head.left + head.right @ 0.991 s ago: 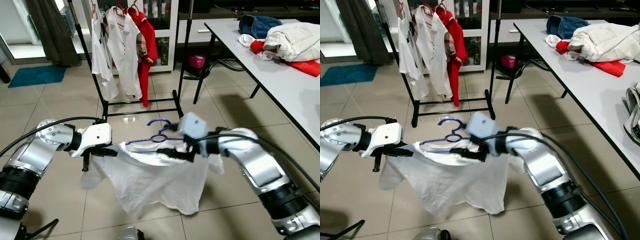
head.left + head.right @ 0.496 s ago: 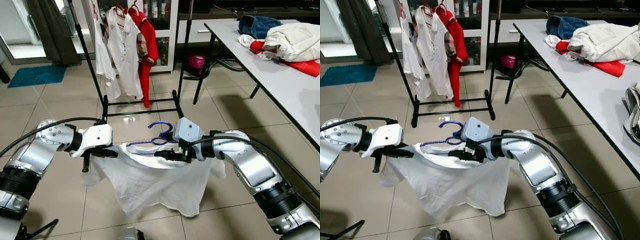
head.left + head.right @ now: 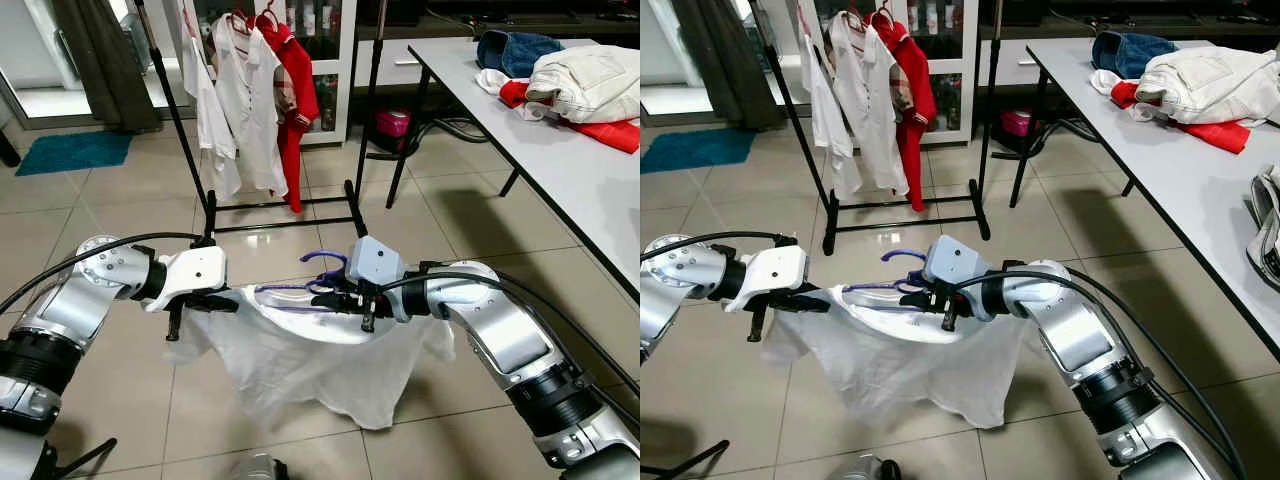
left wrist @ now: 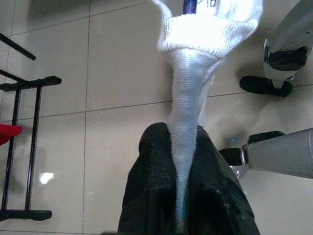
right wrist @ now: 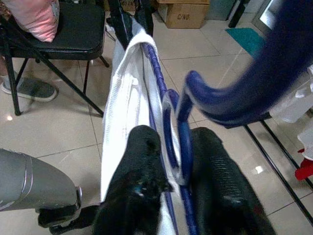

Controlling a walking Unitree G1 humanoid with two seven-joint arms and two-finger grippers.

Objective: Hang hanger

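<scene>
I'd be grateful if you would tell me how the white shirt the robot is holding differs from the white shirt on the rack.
The held shirt sags between the left hand and right hand, on a blue hanger, low over the floor. The rack shirt hangs straight and upright from the rack, beside a red garment. Both are white.

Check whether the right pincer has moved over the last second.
Yes. The right pincer has shifted toward the robot's left, judged against the black metal clothes rack, carrying the blue plastic hanger.
</scene>
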